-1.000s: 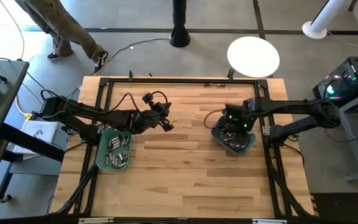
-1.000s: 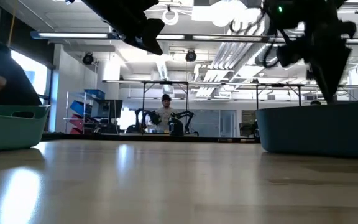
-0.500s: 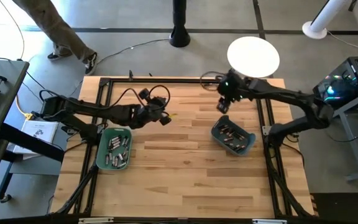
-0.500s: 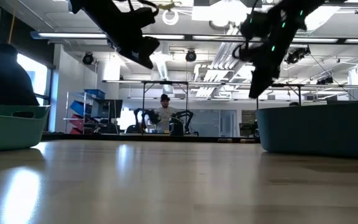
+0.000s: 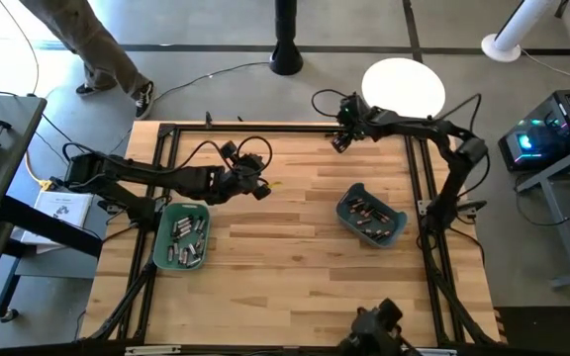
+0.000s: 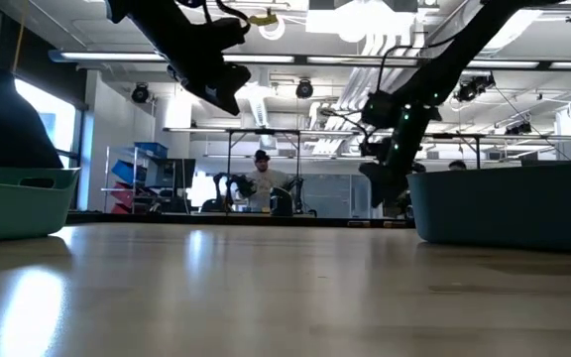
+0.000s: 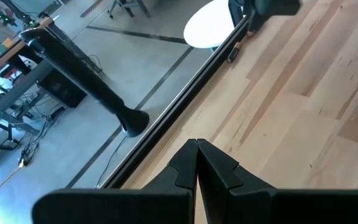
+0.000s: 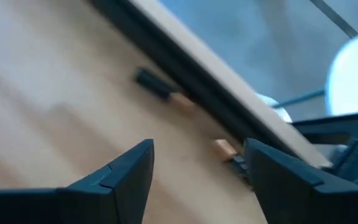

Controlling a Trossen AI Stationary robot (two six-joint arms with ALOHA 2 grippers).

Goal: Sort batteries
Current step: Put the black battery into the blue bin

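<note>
Two batteries (image 8: pixel 157 84) (image 8: pixel 227 149), dark with coppery ends, lie on the wood by the black rail at the table's far edge. My right gripper (image 8: pixel 197 146) (image 5: pixel 340 144) hangs open just above them, tipped downward, touching nothing. Many more batteries lie in the teal bin (image 5: pixel 181 235) at the left and in the darker bin (image 5: pixel 371 218) at the right. My left gripper (image 5: pixel 261 189) (image 7: pixel 196 167) is shut and empty, held above the table left of centre, beyond the left bin.
A black frame rail (image 5: pixel 285 127) runs along the far edge, and side rails run down both sides of the table. A round white stand base (image 5: pixel 404 87) sits on the floor beyond the far right corner. A person's legs (image 5: pixel 97 49) show beyond the far left.
My right gripper has swung from over the right bin toward the table's far edge, sinking and tipping downward, and now hangs by the far rail. My left gripper has shifted slightly toward the far edge and stays shut.
</note>
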